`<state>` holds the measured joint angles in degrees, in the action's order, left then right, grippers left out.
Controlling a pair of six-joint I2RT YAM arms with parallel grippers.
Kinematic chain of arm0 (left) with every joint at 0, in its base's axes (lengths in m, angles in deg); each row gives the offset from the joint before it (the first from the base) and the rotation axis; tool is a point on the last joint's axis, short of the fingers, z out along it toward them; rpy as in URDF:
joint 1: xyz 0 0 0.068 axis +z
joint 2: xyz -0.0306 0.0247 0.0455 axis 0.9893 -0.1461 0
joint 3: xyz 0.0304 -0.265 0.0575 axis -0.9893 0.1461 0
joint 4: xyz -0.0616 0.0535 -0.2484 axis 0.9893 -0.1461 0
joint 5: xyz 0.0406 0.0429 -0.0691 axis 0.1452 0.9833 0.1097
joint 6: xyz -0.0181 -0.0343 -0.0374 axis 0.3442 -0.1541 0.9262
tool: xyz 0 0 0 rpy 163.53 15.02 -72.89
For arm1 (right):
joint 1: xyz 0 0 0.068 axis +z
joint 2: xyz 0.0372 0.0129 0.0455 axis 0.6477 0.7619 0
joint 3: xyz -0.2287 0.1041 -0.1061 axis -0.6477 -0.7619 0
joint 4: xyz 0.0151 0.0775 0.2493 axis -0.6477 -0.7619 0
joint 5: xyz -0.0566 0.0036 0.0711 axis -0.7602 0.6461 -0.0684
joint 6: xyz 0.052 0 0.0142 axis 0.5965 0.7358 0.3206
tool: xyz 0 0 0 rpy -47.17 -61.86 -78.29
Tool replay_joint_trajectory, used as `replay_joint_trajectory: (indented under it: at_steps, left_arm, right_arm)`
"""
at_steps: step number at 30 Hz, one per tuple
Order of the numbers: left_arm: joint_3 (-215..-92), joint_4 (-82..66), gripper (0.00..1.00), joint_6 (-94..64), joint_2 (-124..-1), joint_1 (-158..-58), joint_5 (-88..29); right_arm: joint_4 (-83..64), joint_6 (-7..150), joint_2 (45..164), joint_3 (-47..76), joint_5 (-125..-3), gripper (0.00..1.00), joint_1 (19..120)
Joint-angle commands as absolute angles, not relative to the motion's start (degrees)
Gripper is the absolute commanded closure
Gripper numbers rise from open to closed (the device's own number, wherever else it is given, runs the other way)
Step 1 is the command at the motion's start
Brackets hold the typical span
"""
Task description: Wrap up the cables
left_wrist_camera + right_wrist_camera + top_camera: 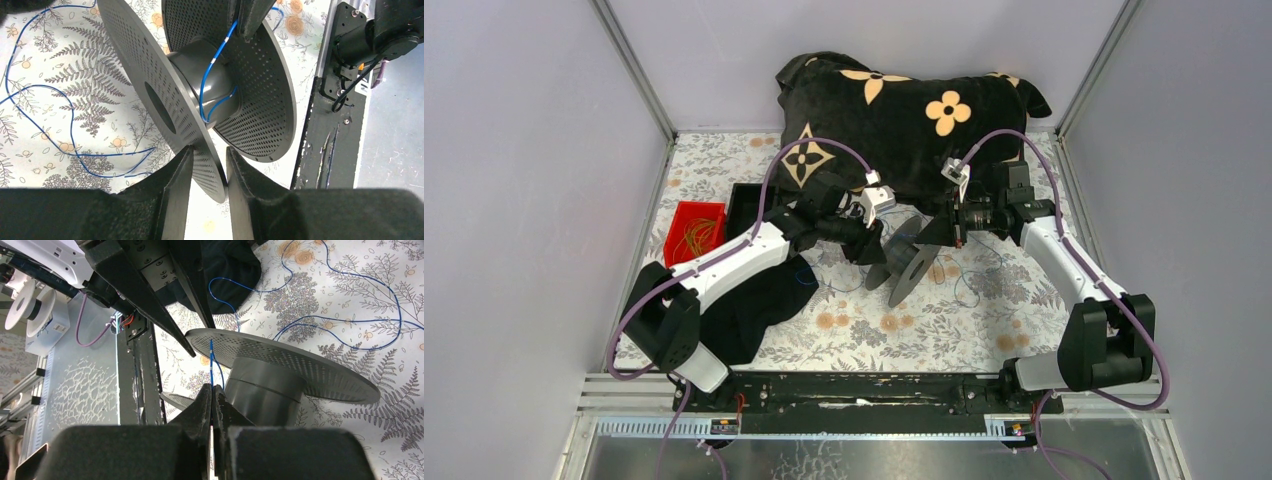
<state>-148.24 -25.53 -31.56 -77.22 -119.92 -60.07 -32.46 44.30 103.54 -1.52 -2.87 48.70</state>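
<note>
The black perforated spool stands tilted on its edge on the flowered table, between my two grippers. My left gripper is part open around the rim of the spool's near flange. The blue cable hangs in a loose loop by the grey hub, and the rest lies in loose loops on the table. My right gripper is shut on the blue cable just beside the hub, under the flange. More loose cable lies beyond the spool.
A red bin holding orange-yellow wire and a black tray sit at the left. A black flowered pillow lies at the back. A black cloth lies under the left arm. The black base rail runs along the front.
</note>
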Motion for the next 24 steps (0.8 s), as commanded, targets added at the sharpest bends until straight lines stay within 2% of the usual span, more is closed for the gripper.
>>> replay_joint_trajectory:
  at_steps: [1,8,15,20,24]
  left_arm:
    - [-147.8,-25.3,0.64,-33.8,-75.7,-120.3,-58.3]
    - [-148.4,-25.4,0.56,-34.0,-75.7,-120.3,-60.1]
    - [-151.3,-24.1,0.37,-30.7,-76.8,-120.3,-60.1]
    - [-152.4,-20.6,0.35,-24.9,-78.2,-120.4,-57.2]
    - [-152.6,-19.2,0.38,-21.7,-78.8,-121.7,-52.3]
  right_arm:
    - [-27.1,48.8,101.1,-3.0,-4.0,1.0,49.2]
    - [-25.5,50.7,100.3,-3.2,-5.2,1.0,49.2]
    - [-26.8,49.8,100.3,-2.9,-5.5,1.0,49.2]
    - [-27.0,49.5,100.4,-2.9,-5.8,1.0,49.2]
    - [-27.1,49.5,100.4,-2.8,-5.8,1.0,49.2]
